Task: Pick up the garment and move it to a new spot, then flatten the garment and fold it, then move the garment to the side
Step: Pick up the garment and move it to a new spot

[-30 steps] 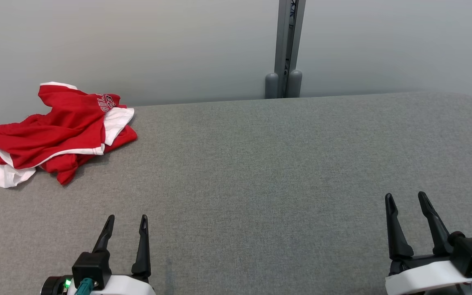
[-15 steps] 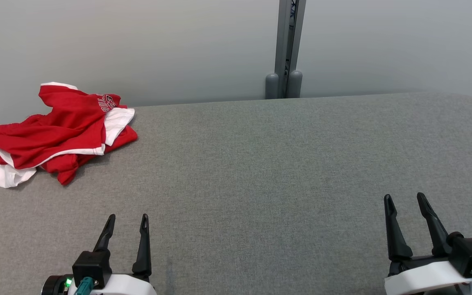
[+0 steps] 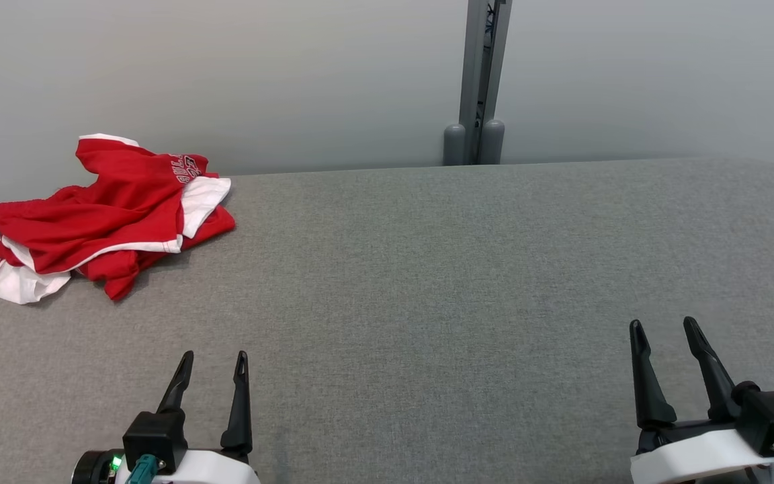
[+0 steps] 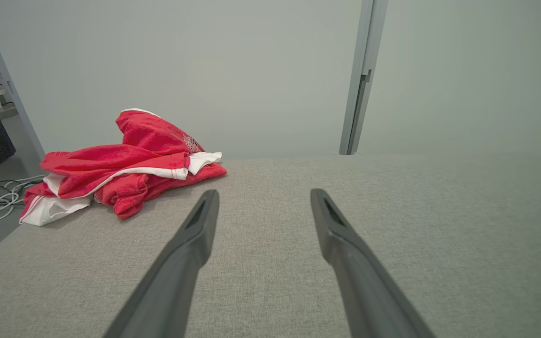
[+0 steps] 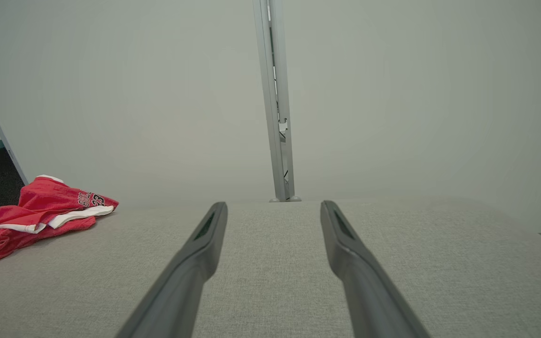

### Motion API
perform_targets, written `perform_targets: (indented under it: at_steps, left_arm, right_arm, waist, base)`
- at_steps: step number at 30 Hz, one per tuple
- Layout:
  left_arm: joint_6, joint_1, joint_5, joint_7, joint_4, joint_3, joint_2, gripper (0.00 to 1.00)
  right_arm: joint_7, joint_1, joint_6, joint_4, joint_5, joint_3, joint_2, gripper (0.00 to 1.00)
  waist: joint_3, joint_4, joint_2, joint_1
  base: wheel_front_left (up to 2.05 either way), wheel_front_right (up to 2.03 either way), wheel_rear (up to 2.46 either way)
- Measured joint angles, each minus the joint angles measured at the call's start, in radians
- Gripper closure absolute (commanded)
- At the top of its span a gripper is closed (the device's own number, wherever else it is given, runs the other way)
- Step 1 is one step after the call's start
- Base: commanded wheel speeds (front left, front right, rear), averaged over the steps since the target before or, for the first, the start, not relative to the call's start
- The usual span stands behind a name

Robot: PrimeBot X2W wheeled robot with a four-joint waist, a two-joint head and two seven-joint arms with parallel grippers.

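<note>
Both spread wide, nothing between the fingers: left tool [image 3: 216, 355], right tool [image 3: 662, 323], at the near edge of the grey table [image 3: 427, 269]. The garment [image 3: 105, 215], red with white trim, lies crumpled at the far left corner, well apart from both, with a white fold at the table's left edge. Risk: a shallow pinch catches one layer only, and the bundle drags or slides off that edge.

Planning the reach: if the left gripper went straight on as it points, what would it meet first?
Probably nothing soon: bare table ahead, then the wall. The garment lies left of that line, though depth is unclear.
</note>
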Motion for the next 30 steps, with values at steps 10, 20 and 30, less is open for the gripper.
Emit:
perform_targets:
  at_steps: [10, 20, 30]
  left_arm:
    - [-0.003, -0.001, 0.002, 0.0, 0.002, -0.008, 0.0, 0.0]
    - [-0.011, -0.002, 0.021, -0.001, 0.007, -0.001, 0.001, 0.0]
    - [-0.022, 0.012, 0.023, -0.001, 0.009, 0.018, 0.003, 0.0]
  right_arm:
    - [-0.001, 0.007, 0.0, -0.002, 0.002, 0.006, -0.001, 0.0]
    - [-0.001, 0.009, 0.0, -0.003, 0.012, 0.021, -0.001, 0.0]
    - [-0.001, 0.008, 0.0, 0.0, 0.022, 0.053, 0.0, 0.0]
  waist:
    - [-0.007, 0.088, 0.0, 0.0]
    - [-0.016, 0.255, 0.0, 0.0]
    - [-0.028, 0.406, 0.0, 0.0]
  base:
    - [0.0, 0.0, 0.0]
    - [0.0, 0.0, 0.0]
    - [0.0, 0.0, 0.0]
